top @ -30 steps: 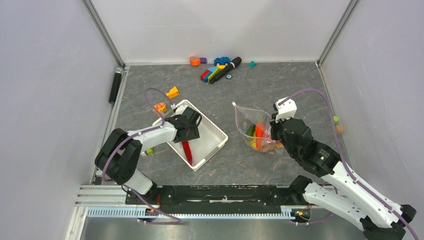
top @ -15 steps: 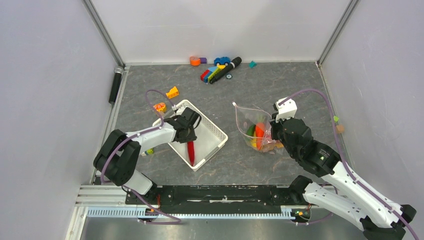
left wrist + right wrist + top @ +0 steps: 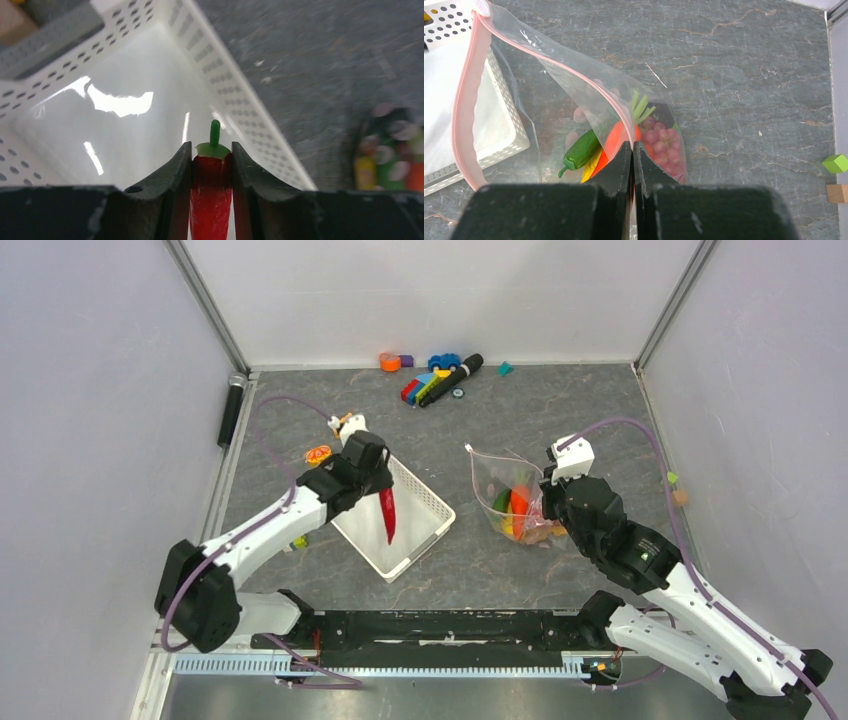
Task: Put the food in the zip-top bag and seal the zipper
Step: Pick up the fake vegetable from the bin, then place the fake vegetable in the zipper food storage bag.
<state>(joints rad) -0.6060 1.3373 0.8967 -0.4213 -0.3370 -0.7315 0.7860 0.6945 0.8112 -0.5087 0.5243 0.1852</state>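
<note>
The desk (image 3: 560,410) is a dark grey, marble-veined slab. Plain pale walls (image 3: 440,290) close it in on three sides, with metal posts in the far corners.

One white slotted plastic basket (image 3: 432,502) sits left of centre. One zip-top bag (image 3: 487,475) of clear, soft, creased film lies just right of it, its mouth toward the basket. Its pink zipper (image 3: 464,95) curves open in a loop.

Four pieces of food show through the film: a smooth green pod (image 3: 583,149), an orange piece (image 3: 616,140), a yellow piece beside it, and a knobbly bunch of purplish grapes (image 3: 663,145).

The left gripper (image 3: 212,150) is clamped on one glossy red chilli (image 3: 211,200) with a green stalk, holding it above the basket's floor. The right gripper (image 3: 632,147) is pinched closed on the bag's upper edge.

A cluster of coloured toy blocks (image 3: 425,388) lies by the far wall. Two small cubes, one green (image 3: 835,163) and one tan (image 3: 837,193), sit at the right edge.
</note>
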